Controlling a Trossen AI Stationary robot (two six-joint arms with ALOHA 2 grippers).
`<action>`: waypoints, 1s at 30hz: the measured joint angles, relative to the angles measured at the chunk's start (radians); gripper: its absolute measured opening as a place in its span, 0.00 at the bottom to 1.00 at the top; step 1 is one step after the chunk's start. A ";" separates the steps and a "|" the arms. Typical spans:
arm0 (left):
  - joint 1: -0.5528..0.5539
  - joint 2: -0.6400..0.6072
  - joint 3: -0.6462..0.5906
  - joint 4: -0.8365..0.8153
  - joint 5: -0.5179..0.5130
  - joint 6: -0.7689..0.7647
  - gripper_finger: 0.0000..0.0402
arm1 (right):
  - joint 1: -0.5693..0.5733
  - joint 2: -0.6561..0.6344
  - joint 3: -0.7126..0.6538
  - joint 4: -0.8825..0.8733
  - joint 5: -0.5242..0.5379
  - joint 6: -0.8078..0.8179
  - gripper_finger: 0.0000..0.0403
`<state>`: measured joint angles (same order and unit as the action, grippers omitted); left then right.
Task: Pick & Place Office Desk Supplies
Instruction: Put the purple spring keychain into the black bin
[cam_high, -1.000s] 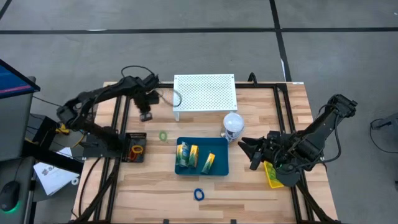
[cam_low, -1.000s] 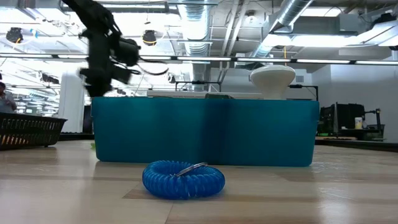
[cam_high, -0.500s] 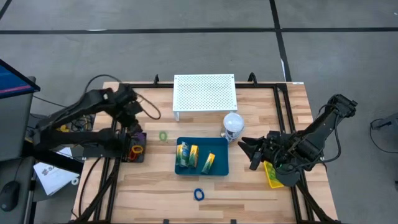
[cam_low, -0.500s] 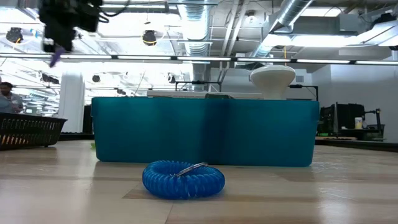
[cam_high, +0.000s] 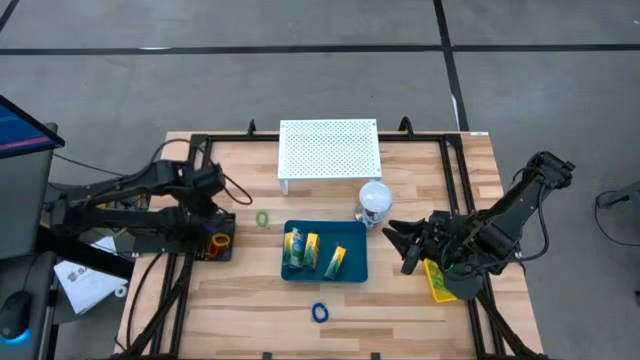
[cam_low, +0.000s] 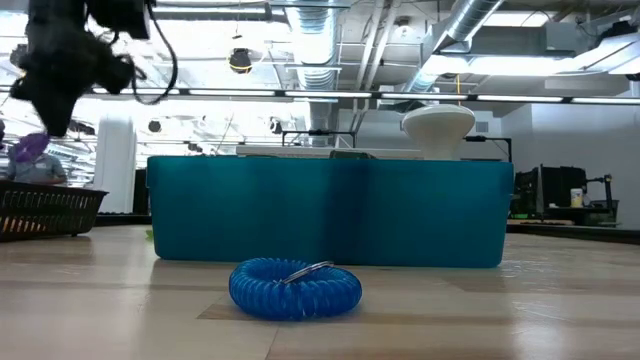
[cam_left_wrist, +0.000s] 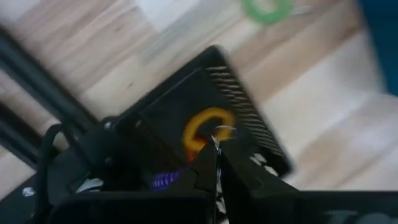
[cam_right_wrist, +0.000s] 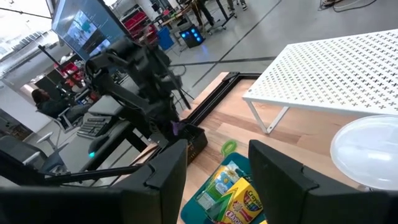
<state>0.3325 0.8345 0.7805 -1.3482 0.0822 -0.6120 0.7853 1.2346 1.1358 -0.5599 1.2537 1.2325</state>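
Left gripper (cam_left_wrist: 214, 163) hangs right above the black mesh basket (cam_left_wrist: 245, 121), jaws clenched on a purple coil loop (cam_left_wrist: 165, 180); an orange loop (cam_left_wrist: 207, 127) lies inside that basket. Green loop (cam_high: 262, 218) sits on the desk (cam_high: 420, 300) between basket and blue tray (cam_high: 354, 270), blue loop (cam_high: 319, 312) just in front of the tray. Right gripper (cam_high: 401, 245) waits beside the tray, jaws released.

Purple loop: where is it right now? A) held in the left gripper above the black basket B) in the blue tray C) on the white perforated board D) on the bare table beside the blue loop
A: the left gripper is shut on the purple loop, directly over the black basket that holds an orange loop.
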 joint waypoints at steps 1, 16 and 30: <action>-0.004 0.000 -0.022 0.015 -0.014 -0.011 0.00 | 0.000 0.000 0.000 0.003 0.000 -0.002 0.42; -0.013 -0.002 -0.123 0.142 -0.017 -0.044 0.00 | 0.000 0.000 0.000 0.010 0.000 -0.010 0.42; -0.013 -0.002 -0.123 0.144 0.001 -0.045 0.04 | 0.000 0.000 0.000 0.010 -0.002 -0.010 0.42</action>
<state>0.3199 0.8326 0.6575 -1.2045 0.0837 -0.6567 0.7853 1.2346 1.1358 -0.5495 1.2519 1.2221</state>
